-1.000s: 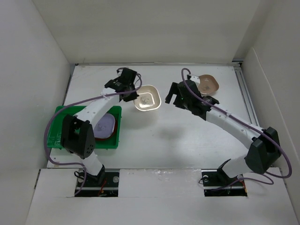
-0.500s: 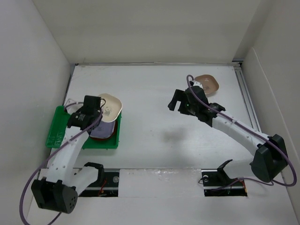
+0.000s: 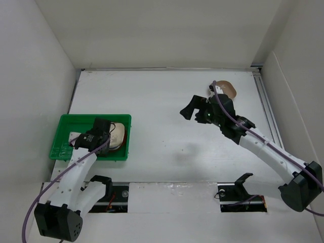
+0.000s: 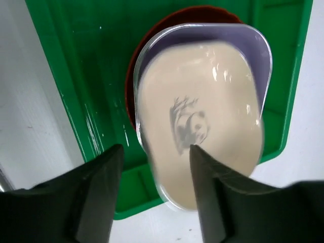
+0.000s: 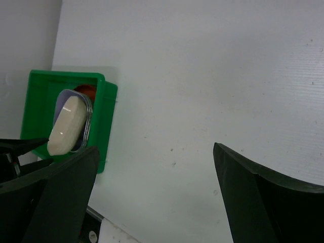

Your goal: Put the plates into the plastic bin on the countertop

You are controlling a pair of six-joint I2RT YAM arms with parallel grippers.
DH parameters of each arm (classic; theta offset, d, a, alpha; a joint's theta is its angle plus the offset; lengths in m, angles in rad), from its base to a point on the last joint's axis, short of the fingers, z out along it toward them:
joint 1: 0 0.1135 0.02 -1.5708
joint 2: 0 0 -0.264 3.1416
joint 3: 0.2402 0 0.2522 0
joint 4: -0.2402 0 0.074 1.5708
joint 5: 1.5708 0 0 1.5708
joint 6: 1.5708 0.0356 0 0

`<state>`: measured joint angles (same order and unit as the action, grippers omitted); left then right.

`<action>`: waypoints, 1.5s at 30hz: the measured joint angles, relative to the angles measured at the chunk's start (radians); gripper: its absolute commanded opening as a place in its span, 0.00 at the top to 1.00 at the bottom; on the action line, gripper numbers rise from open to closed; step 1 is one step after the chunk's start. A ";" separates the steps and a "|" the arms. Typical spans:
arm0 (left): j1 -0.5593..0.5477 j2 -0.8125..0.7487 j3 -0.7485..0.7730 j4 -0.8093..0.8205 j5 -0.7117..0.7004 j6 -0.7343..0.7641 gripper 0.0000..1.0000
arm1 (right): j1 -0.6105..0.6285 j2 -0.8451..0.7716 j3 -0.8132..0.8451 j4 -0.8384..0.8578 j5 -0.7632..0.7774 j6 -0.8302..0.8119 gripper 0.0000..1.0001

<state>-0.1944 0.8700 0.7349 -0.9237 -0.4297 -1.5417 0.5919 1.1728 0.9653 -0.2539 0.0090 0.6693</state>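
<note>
Cream plate (image 4: 202, 126) on the lavender plate (image 4: 253, 45) in the bin (image 4: 76, 76), just beyond the left pincer (image 4: 155, 151), fingers parted.

Bright green plastic bin (image 4: 76, 61). In it: cream rounded-square plate (image 4: 200, 126), small grey print at centre; lavender rounded-square plate (image 4: 253, 44) under it; reddish-brown round plate (image 4: 200, 12) lowest. Right of bin, well apart: pinkish-tan plate (image 3: 228, 89) on white counter (image 3: 162, 101).

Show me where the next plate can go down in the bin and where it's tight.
Bare green floor fills the plastic bin's left half, between its left rim and the stack. The right half is crowded: cream plate on lavender plate on reddish-brown plate, left gripper above.
</note>
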 measured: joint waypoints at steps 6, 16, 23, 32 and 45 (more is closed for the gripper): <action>0.000 -0.013 0.041 -0.058 -0.032 -0.044 0.00 | 0.006 -0.007 -0.012 0.017 -0.008 0.000 0.00; -0.051 0.185 0.372 0.128 -0.110 0.299 0.00 | -0.134 0.103 -0.009 0.017 0.020 0.006 0.00; -0.359 0.695 0.714 0.270 -0.116 0.560 0.00 | -0.439 0.335 0.142 -0.050 0.140 0.055 0.00; -0.526 0.833 0.775 0.381 0.032 0.756 0.00 | -0.650 0.645 0.380 -0.080 0.264 0.118 0.04; -0.511 0.697 0.658 0.472 0.136 0.869 0.00 | -0.656 0.946 0.655 -0.196 0.275 0.120 0.34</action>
<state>-0.7055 1.5669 1.3930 -0.4522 -0.2939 -0.6727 -0.0643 2.1193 1.6199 -0.4503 0.2840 0.7891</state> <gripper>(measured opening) 0.993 0.791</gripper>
